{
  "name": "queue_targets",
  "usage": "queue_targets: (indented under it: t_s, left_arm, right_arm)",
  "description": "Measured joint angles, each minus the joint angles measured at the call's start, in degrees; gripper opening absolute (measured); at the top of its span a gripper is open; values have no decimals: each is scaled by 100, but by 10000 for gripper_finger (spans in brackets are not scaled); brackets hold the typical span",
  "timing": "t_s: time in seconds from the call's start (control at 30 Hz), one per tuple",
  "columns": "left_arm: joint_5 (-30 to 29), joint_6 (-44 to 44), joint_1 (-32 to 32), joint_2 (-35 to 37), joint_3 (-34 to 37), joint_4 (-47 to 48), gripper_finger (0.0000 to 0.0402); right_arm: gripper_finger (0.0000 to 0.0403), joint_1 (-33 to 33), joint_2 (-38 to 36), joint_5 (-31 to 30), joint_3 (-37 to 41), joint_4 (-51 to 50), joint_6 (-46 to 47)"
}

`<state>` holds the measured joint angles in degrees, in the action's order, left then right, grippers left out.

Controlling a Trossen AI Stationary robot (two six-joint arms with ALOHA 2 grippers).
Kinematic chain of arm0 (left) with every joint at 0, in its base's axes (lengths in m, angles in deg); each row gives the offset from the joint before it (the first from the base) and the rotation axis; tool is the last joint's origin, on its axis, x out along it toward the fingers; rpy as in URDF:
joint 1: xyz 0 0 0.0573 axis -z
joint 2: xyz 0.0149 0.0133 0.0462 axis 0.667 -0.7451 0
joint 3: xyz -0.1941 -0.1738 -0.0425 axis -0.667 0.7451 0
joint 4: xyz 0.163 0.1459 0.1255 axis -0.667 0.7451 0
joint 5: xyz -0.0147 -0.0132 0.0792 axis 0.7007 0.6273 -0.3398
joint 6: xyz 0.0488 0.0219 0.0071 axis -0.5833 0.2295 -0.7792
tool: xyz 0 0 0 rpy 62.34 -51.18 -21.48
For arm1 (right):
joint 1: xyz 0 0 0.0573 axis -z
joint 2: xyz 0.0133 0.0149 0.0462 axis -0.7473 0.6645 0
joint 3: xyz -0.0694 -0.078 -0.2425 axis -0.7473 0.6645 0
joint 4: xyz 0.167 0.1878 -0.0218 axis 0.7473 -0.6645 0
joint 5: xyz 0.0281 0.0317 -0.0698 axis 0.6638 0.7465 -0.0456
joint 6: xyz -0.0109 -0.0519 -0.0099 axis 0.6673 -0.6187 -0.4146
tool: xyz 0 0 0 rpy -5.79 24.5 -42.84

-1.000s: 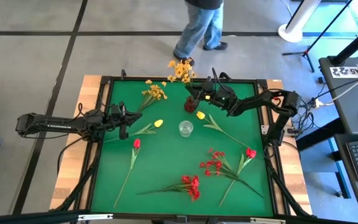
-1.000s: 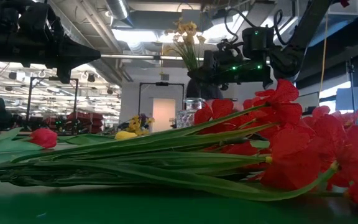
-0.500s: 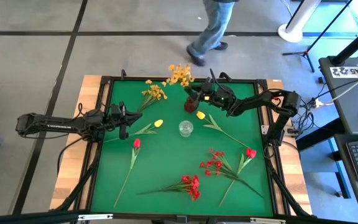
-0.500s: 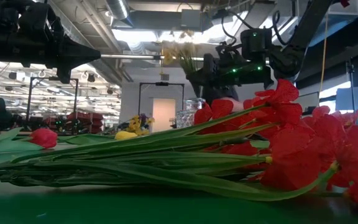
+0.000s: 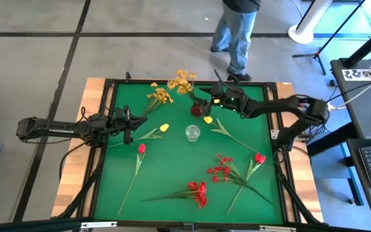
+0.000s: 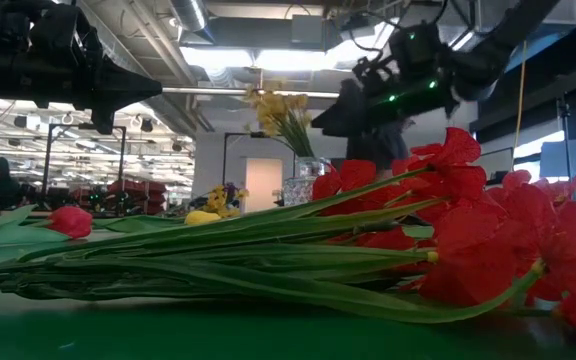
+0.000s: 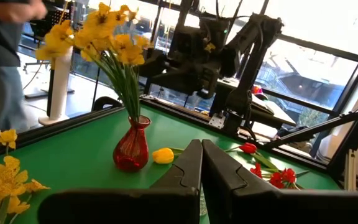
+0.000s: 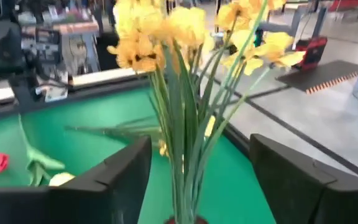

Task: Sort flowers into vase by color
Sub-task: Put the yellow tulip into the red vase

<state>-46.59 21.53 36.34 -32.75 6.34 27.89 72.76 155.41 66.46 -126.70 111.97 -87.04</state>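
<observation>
The right gripper (image 5: pixel 203 100), fingers spread, flanks yellow-orange blossom sprays (image 5: pixel 184 80) apparently standing in a red glass vase (image 7: pixel 132 147); the left gripper (image 7: pixel 201 167) is pressed together.

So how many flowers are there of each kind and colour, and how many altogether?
Yellow-orange sprays: 2 (one stands in the red vase)
Yellow tulips: 2
Red tulips: 2
Red blossom clusters: 2
Total: 8 flowers
</observation>
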Motion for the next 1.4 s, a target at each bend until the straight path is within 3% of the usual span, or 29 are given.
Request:
queue_targets:
  t_s: [0.17,0.43,0.53,0.8,1.03,1.4]
  left_arm:
    - [0,0,0,0,2,2,0]
    - [0,0,0,-1,1,1,0]
    - [0,0,1,-2,1,1,0]
    - [0,0,0,-2,2,2,0]
    - [0,0,0,-2,1,1,0]
    - [0,0,2,-2,2,2,0]
  right_arm:
    - [277,0,-977,98,0,-1863,-29]
    - [278,-205,-1700,1186,-2,-4414,890]
    - [278,-581,-1654,965,-2,-4989,1006]
    - [278,-1531,-1412,-493,0,-6732,1298]
    - [278,-1727,-1348,-991,66,-7163,1700]
    - [278,-1724,-737,-789,617,-6481,1840]
